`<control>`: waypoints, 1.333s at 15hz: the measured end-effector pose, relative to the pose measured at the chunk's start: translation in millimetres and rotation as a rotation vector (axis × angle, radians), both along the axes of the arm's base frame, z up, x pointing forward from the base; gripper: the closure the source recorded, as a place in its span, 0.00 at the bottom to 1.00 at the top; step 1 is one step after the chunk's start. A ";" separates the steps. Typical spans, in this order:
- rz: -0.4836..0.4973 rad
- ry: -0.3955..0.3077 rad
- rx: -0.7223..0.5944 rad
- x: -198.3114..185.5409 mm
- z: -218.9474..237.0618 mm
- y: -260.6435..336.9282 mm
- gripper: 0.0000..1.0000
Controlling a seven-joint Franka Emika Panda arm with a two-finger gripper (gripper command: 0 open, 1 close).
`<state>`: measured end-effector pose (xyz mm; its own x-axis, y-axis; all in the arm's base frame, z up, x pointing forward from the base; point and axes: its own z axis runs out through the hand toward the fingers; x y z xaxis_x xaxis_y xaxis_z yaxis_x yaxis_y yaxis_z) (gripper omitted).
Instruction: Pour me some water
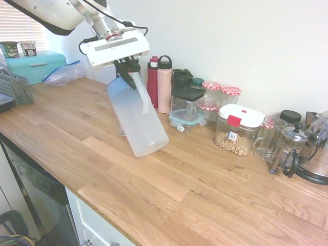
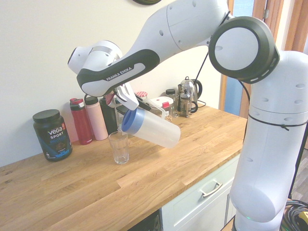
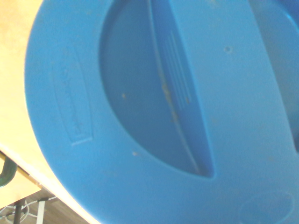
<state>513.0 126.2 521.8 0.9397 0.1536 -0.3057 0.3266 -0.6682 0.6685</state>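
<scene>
Clamped by the gripper (image 1: 128,69) on the white handle (image 1: 142,91) of the pitcher (image 2: 154,127), held off the counter (image 1: 205,195) and tipped steeply, blue lid (image 2: 130,120) end highest. Directly below the hand, just under the lid's lip: the drinking glass (image 2: 119,147), upright on the wood, apparently empty. No visible stream between lid and glass (water too clear, or not flowing; cannot tell). Mostly blue lid in the wrist view (image 3: 154,112). Judged: lift and tilt done, pitcher being tipped back upright. Left: right the pitcher, set it down. Beyond the hand, bottles (image 1: 165,84) and jars along the wall.
</scene>
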 end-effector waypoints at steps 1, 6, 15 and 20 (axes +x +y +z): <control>-0.001 -0.007 -0.001 3.5 -0.9 2.4 1.00; -0.004 -0.014 -0.016 10.3 -5.9 3.4 1.00; -0.049 -0.094 0.059 14.4 20.2 -25.6 1.00; -0.195 -0.290 0.297 -2.5 80.1 -113.6 1.00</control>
